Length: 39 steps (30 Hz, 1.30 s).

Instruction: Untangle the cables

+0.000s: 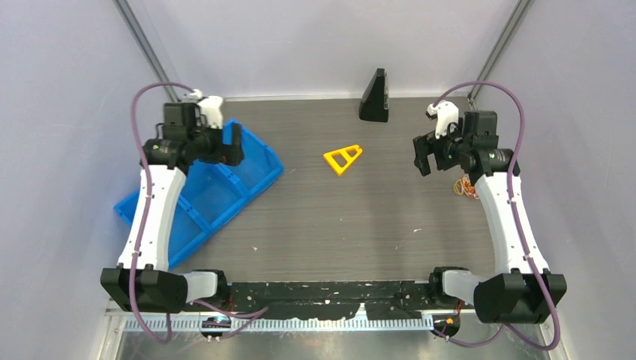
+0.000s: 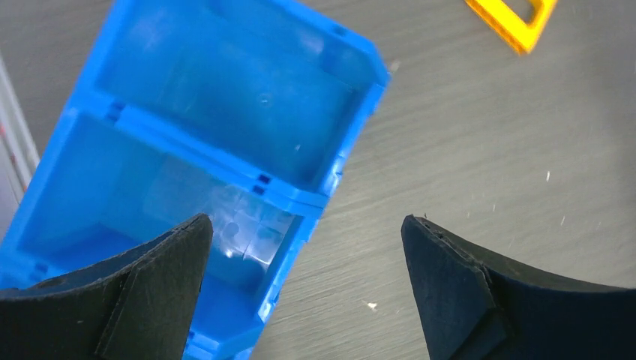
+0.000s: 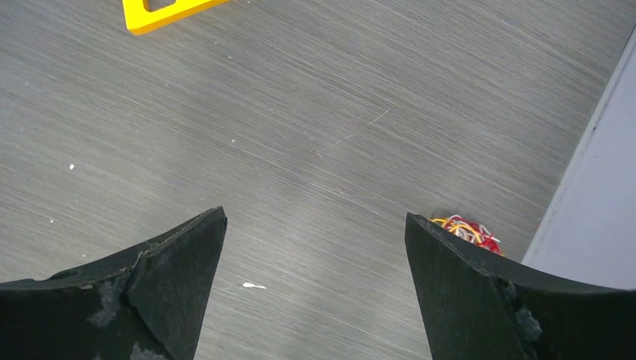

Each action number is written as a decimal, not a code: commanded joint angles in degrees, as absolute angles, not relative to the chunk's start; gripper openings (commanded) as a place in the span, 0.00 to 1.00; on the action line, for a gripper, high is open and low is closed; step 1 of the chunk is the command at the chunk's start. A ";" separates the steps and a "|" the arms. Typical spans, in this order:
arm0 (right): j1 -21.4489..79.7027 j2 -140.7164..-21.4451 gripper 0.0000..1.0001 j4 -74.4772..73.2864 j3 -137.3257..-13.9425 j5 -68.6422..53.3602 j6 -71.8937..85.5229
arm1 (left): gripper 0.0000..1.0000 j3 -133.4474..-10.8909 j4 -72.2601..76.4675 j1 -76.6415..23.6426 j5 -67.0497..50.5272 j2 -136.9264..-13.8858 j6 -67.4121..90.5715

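Both arms were raised above the table (image 1: 360,225) with nothing held, and the cables (image 1: 466,186) lay at the right edge.

The cables were a small tangled bundle of red, yellow and white wires (image 3: 468,229). It rested on the table close to the right wall, beside the right arm and apart from its fingers. The right gripper (image 1: 422,156) hung over bare table, and its jaws stood wide apart and empty (image 3: 315,219). The left gripper (image 1: 234,144) was over the far end of the blue bin (image 1: 274,163), and its jaws were also wide and empty (image 2: 304,225). The compartments of the bin (image 2: 352,124) showed nothing inside. A yellow triangle piece (image 1: 343,157) lay between the two grippers, and a black wedge (image 1: 375,96) stood at the far edge.
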State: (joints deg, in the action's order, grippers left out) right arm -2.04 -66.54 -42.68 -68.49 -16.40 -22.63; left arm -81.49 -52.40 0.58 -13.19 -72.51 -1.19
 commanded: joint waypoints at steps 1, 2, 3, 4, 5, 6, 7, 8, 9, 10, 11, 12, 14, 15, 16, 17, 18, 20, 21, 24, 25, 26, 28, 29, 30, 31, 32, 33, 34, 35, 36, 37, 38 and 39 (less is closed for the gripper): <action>-2.59 -71.60 0.95 -52.54 -77.65 -14.52 -30.46 | 1.00 -79.42 -51.82 -11.77 -5.06 -70.48 -13.29; -2.97 -72.28 0.95 -54.04 -79.75 -14.16 -31.49 | 1.00 -78.98 -51.87 -14.21 -3.75 -70.76 -14.98; -3.88 -73.57 0.95 -56.40 -81.24 -13.16 -32.94 | 1.00 -78.53 -51.69 -16.23 -2.78 -71.05 -16.43; -4.36 -74.27 0.95 -57.56 -81.80 -11.62 -33.57 | 1.00 -77.97 -51.25 -18.05 -2.01 -71.24 -17.61; -5.59 -75.83 0.95 -59.48 -82.50 -10.73 -34.89 | 1.00 -77.44 -50.71 -19.76 -1.39 -71.42 -18.85; -6.40 -76.63 0.95 -60.32 -82.65 -9.10 -35.55 | 1.00 -76.96 -50.05 -21.44 -0.95 -71.49 -19.76; -8.52 -78.51 0.95 -61.62 -82.91 -8.33 -36.88 | 1.00 -76.59 -49.31 -22.93 -0.88 -71.51 -20.60; -9.62 -79.64 0.95 -62.10 -83.03 -7.09 -37.47 | 1.00 -76.22 -48.86 -24.21 -1.25 -71.58 -21.38; -12.07 -81.94 0.95 -62.68 -83.49 -6.45 -38.52 | 1.00 -75.97 -48.43 -25.44 -1.77 -71.66 -22.11; -13.02 -83.38 0.95 -62.89 -83.84 -4.73 -39.38 | 0.99 -75.77 -47.99 -26.54 -2.26 -71.79 -22.73; -14.81 -86.26 0.95 -63.10 -84.68 -3.90 -39.82 | 1.00 -75.55 -47.69 -27.50 -3.35 -71.94 -23.40; -16.40 -87.69 0.95 -62.91 -85.06 -2.25 -40.58 | 1.00 -75.52 -47.50 -28.41 -4.22 -72.15 -23.60; -18.34 -93.32 0.95 -61.87 -86.05 0.45 -41.34 | 1.00 -75.36 -47.02 -29.51 -5.29 -72.72 -23.33; -18.84 -94.56 0.95 -61.35 -86.42 1.50 -41.54 | 1.00 -75.28 -46.91 -29.73 -5.91 -73.17 -23.03; -19.61 -97.27 0.95 -59.98 -86.58 2.95 -41.96 | 1.00 -75.13 -46.89 -29.75 -6.63 -73.50 -22.78; -19.91 -98.47 0.95 -59.26 -86.99 3.58 -42.16 | 0.99 -74.98 -46.89 -29.79 -7.09 -73.85 -22.52; -20.25 -101.17 0.95 -58.01 -87.22 4.48 -42.51 | 0.99 -74.81 -46.86 -29.82 -7.21 -74.34 -22.16; -20.37 -105.13 0.98 -56.49 -88.50 6.10 -42.83 | 0.99 -74.62 -47.14 -29.85 -7.22 -75.15 -21.54; -20.38 -106.53 0.99 -56.11 -88.90 6.82 -42.82 | 1.00 -74.59 -47.33 -29.80 -7.00 -75.50 -21.27; -20.39 -112.33 0.92 -54.36 -89.39 7.89 -42.99 | 1.00 -74.50 -47.27 -29.78 -5.98 -75.93 -20.30; -20.39 -113.25 0.85 -54.21 -89.34 7.97 -43.27 | 0.99 -74.44 -47.10 -29.79 -5.58 -75.91 -19.73; -20.39 -114.84 0.80 -54.35 -89.35 7.81 -43.39 | 1.00 -74.37 -46.92 -29.79 -5.17 -75.96 -18.92; -20.39 -116.40 0.63 -55.62 -90.16 6.26 -43.47 | 1.00 -74.28 -46.51 -29.65 -4.90 -75.79 -17.10; -20.35 -116.60 0.48 -56.29 -90.61 3.89 -43.45 | 1.00 -74.20 -46.10 -29.37 -5.47 -75.68 -15.99; -20.28 -116.27 0.39 -57.58 -91.38 2.39 -43.39 | 1.00 -74.04 -45.51 -28.73 -6.45 -75.33 -14.82; -19.99 -115.05 0.19 -58.93 -91.70 -2.13 -43.35 | 1.00 -73.61 -44.67 -28.01 -7.75 -74.93 -13.33; -19.71 -114.08 0.12 -59.79 -92.23 -4.49 -43.34 | 1.00 -72.96 -42.70 -27.02 -9.20 -74.31 -11.68; -18.88 -111.73 0.07 -61.46 -92.34 -9.60 -43.33 | 0.99 -72.12 -40.53 -25.97 -11.07 -73.26 -10.03; -18.32 -110.14 0.06 -62.20 -92.17 -12.32 -43.33 | 1.00 -70.87 -37.87 -24.68 -13.44 -72.18 -8.31; -16.51 -106.53 0.06 -63.43 -91.96 -17.87 -43.29 | 1.00 -69.26 -34.78 -23.54 -15.40 -70.61 -6.93; -15.37 -104.68 0.06 -63.97 -91.46 -22.95 -43.18 | 1.00 -67.40 -31.20 -22.65 -17.15 -68.98 -5.68; -12.37 -100.83 0.06 -64.93 -91.21 -25.10 -42.72 | 1.00 -65.80 -28.30 -22.23 -18.47 -67.66 -5.10; -10.54 -99.06 0.06 -65.29 -90.92 -29.59 -42.37 | 1.00 -64.32 -25.69 -22.16 -19.85 -66.39 -5.13; -6.79 -95.47 0.05 -65.70 -90.81 -31.58 -41.16 | 1.00 -63.26 -23.88 -22.15 -22.20 -65.33 -5.42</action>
State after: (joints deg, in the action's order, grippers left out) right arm -16.45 -110.02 -60.86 -89.69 -12.62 -42.89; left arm -66.57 -37.71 -23.18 -12.99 -71.31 -9.50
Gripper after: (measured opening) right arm 0.172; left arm 0.994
